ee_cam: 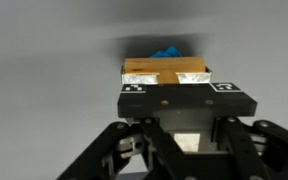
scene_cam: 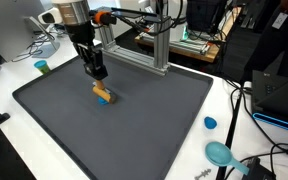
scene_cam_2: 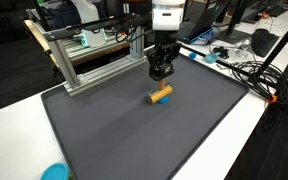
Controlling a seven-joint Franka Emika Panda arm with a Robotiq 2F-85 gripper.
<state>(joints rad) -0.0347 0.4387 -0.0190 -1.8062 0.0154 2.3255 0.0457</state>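
My gripper (scene_cam_2: 162,72) hangs low over the dark mat (scene_cam_2: 94,130), carrying the orange stick. I cannot tell from any view how far apart its fingers stand. The orange stick (scene_cam_2: 160,95) is held between the fingertips, off the mat. In the wrist view it runs crosswise, from one fingertip toward the other. A blue bit (ee_cam: 167,52) beyond it is blurred and half hidden.

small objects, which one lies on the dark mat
The blue bit under the hand; the blue cap and teal scoop lie beside the mat on the white table.
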